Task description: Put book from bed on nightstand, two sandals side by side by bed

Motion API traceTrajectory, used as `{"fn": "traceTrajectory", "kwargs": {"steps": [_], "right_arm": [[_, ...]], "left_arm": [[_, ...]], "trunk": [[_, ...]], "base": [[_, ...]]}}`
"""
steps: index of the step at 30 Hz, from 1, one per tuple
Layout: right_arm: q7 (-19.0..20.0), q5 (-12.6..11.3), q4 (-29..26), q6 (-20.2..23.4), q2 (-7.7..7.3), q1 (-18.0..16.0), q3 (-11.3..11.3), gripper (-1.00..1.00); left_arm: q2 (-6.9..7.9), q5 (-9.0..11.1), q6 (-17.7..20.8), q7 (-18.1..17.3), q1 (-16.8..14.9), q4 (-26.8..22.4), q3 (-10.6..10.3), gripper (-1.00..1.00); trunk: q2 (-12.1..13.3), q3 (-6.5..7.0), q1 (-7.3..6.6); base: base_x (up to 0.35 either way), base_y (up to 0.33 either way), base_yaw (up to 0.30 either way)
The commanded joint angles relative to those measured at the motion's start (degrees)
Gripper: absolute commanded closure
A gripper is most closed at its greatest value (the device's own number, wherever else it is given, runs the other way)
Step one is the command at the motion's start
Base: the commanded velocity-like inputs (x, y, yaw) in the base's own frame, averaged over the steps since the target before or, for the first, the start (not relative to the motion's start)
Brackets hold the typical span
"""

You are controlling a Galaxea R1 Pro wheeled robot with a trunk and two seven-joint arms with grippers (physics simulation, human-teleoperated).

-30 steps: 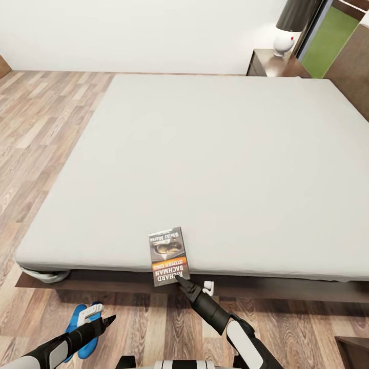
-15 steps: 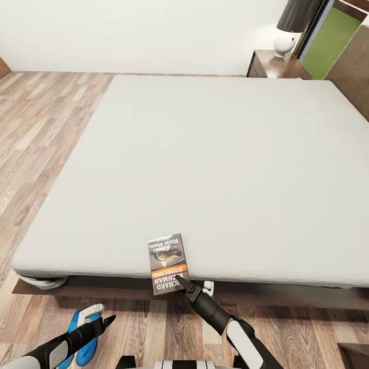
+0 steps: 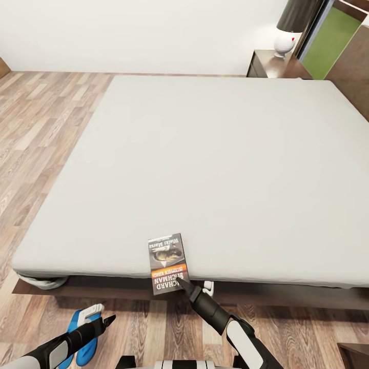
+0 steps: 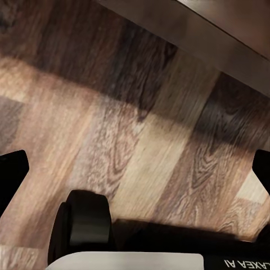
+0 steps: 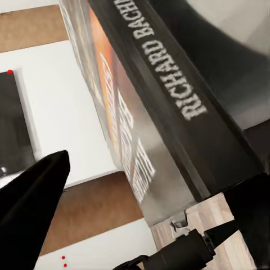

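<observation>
The book (image 3: 166,262) lies cover up on the bed (image 3: 205,169), its near end overhanging the mattress's front edge. My right gripper (image 3: 181,281) reaches up from below to that overhanging corner. In the right wrist view the book (image 5: 169,107) with its spine lettering sits between the spread fingers (image 5: 36,194), so the right gripper (image 5: 157,174) is open around it. One blue sandal (image 3: 78,328) with a white strap lies on the floor in front of the bed's left corner. My left gripper (image 3: 108,321) hovers just right of the sandal, and the left wrist view shows the left gripper (image 4: 138,169) open over bare planks.
A dark nightstand (image 3: 271,64) carrying a white lamp (image 3: 284,43) stands at the bed's far right corner. A small white piece (image 3: 207,288) shows under the bed's front edge beside my right arm. Dark furniture (image 3: 356,354) pokes in at the lower right. Wood floor (image 3: 36,128) runs left of the bed.
The head camera shifted slightly a second ago. My right gripper has crept a little farther over the book's overhanging corner. The left arm and the sandal have stayed put.
</observation>
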Motion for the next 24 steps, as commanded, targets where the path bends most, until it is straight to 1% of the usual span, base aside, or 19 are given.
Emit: {"fn": "traceTrajectory", "kwargs": {"steps": [1,15,24], "right_arm": [[0.0,-0.7,0.0,0.5,0.00,0.0,0.0,1.00],[0.0,-0.7,0.0,0.5,0.00,0.0,0.0,1.00],[0.0,-0.7,0.0,0.5,0.00,0.0,0.0,1.00]], "left_arm": [[0.01,-0.1,-0.1,-0.2,0.0,0.1,0.2,-1.00],[0.01,-0.1,0.0,-0.2,0.0,0.1,0.2,-1.00],[0.01,-0.1,0.0,-0.3,0.0,0.1,0.2,-1.00]], "trunk": [[0.0,-0.02,0.00],[0.0,-0.02,0.00],[3.6,1.59,-1.98]], "base": [[0.000,0.000,0.000],[0.000,0.000,0.000],[0.000,0.000,0.000]]}}
